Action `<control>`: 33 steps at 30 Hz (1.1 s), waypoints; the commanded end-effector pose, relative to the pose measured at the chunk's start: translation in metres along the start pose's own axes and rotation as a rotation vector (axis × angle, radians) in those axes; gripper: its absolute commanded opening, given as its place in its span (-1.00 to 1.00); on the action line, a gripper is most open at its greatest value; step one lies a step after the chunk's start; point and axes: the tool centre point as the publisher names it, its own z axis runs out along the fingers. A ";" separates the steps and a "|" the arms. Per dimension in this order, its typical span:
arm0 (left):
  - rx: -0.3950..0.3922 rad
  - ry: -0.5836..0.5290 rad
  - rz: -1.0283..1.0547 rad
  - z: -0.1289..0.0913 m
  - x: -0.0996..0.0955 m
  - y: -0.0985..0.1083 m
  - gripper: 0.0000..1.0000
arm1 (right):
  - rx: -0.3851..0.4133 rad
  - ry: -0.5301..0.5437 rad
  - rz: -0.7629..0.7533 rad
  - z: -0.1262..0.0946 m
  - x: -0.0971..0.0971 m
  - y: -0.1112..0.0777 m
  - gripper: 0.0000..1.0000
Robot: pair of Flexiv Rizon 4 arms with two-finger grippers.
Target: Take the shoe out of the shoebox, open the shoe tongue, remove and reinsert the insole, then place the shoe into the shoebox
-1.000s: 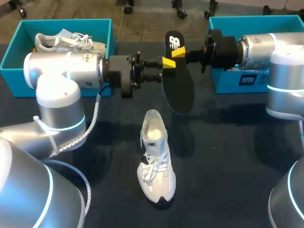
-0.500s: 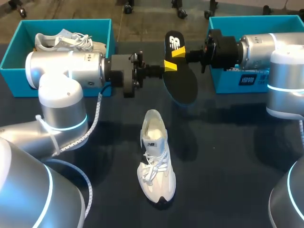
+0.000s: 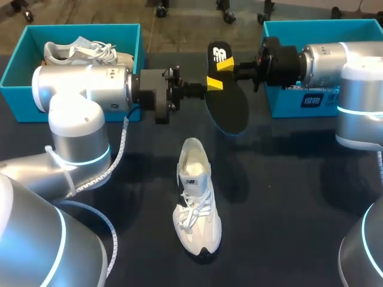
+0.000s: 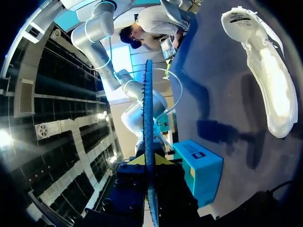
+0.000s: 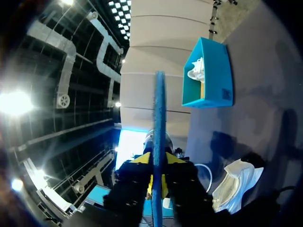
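The shoe (image 3: 196, 197) lies on the table, out of its box, while its insole (image 3: 230, 107) hangs in the air beyond its heel. The left gripper (image 3: 210, 84) and the right gripper (image 3: 226, 66) are each closed on the insole from opposite sides. Removal looks done and reinsertion comes next: one gripper must let go and the other must steer the insole down into the shoe's opening. A blue box (image 3: 72, 27) holding another shoe (image 3: 84, 52) and a second blue box (image 3: 323, 24) stand well off to either side, out of the path.

The shoe (image 3: 196, 200) lies mid-desk (image 3: 287, 197), toward the near edge. Beyond it, the insole (image 3: 227, 98) hangs between the left jaws and right jaws. The left shoebox (image 3: 17, 103), far left, holds a second shoe (image 3: 84, 52); the right shoebox (image 3: 281, 104) sits far right.
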 end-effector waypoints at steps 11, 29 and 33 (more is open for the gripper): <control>0.013 0.023 -0.087 -0.053 0.001 -0.009 -1.00 | -0.041 0.004 -0.031 -0.026 0.006 -0.021 1.00; -0.002 0.003 -0.825 -0.088 0.001 -0.001 -1.00 | -0.059 -0.022 -0.040 -0.041 0.011 -0.029 1.00; -0.002 0.003 -0.825 -0.088 0.001 -0.001 -1.00 | -0.059 -0.022 -0.040 -0.041 0.011 -0.029 1.00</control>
